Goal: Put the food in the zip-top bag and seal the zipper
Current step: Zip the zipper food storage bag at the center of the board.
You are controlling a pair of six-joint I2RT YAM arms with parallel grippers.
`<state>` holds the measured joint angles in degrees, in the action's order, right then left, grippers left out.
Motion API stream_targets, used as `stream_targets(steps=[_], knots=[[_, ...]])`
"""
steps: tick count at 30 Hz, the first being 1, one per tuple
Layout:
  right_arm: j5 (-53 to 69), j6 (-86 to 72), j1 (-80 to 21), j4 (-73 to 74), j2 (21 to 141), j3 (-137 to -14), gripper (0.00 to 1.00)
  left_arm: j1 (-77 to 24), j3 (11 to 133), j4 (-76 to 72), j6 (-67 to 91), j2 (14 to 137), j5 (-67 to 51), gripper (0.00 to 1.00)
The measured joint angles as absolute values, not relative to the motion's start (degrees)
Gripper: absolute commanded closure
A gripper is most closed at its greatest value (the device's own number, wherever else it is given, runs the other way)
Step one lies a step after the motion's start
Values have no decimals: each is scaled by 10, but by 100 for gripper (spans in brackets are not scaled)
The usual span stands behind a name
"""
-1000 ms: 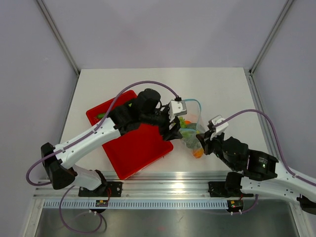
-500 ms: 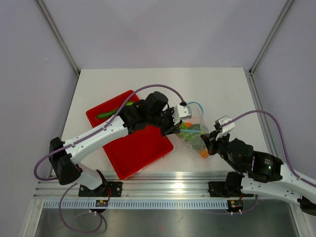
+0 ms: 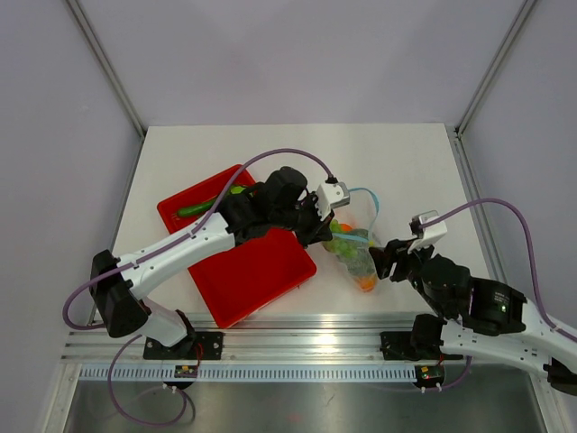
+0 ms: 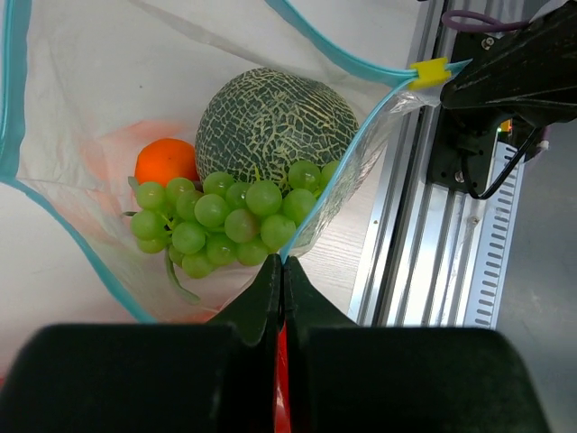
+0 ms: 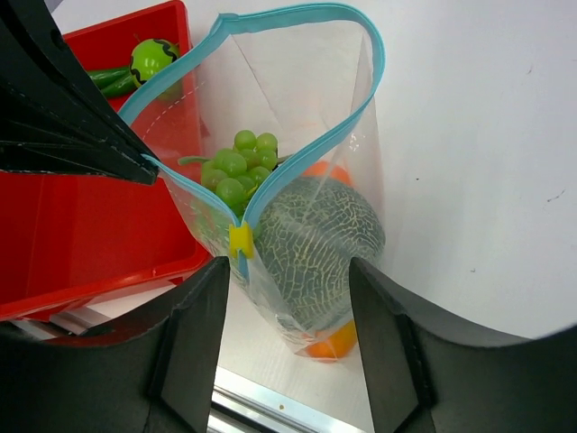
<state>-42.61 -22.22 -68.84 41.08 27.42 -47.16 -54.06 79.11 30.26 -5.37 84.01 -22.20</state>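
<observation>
- A robot test cell in a lab, not a home or kitchen.
- Plain grey walls (image 3: 297, 54) and metal corner posts (image 3: 104, 63) box in a bare white bench (image 3: 406, 153).
- Two arms (image 3: 180, 248) stand bolted to an aluminium rail (image 3: 306, 347), with purple cables (image 3: 270, 155) looping free.
- The food (image 4: 225, 216) is toy fruit.

A white table (image 3: 406, 162) sits between pale lavender walls (image 3: 288, 54), an aluminium rail (image 3: 297, 347) along its near edge.
</observation>
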Motion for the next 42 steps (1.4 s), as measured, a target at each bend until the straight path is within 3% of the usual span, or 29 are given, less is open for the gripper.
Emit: stream_targets(steps=[6, 11, 14, 15, 17, 18, 30, 33, 38, 42], knots=[[-423, -225, -688, 414, 299, -472, 37, -541, 791, 297, -33, 840, -222, 100], [-424, -232, -688, 404, 353, -463, 46, -541, 791, 294, -25, 840, -222, 100], [-425, -229, -688, 375, 350, -438, 69, -541, 791, 294, -23, 840, -222, 100], [-427, -227, -688, 361, 343, -427, 84, -541, 791, 294, -23, 840, -222, 100], [-429, -214, -688, 333, 328, -406, 91, -540, 791, 294, -23, 840, -222, 100], [-430, -206, -688, 310, 318, -393, 100, -540, 791, 294, -23, 840, -222, 100], [-443, -83, -681, 152, 303, -344, 100, -538, 787, 303, 3, 817, -214, 100], [-434, -49, -665, 124, 303, -344, 100, -539, 777, 303, 11, 801, -216, 85], [-396, -13, -626, 122, 319, -351, 100, -539, 764, 321, 12, 774, -203, 27], [-354, -3, -610, 132, 343, -368, 100, -539, 764, 327, -5, 749, -170, 22]])
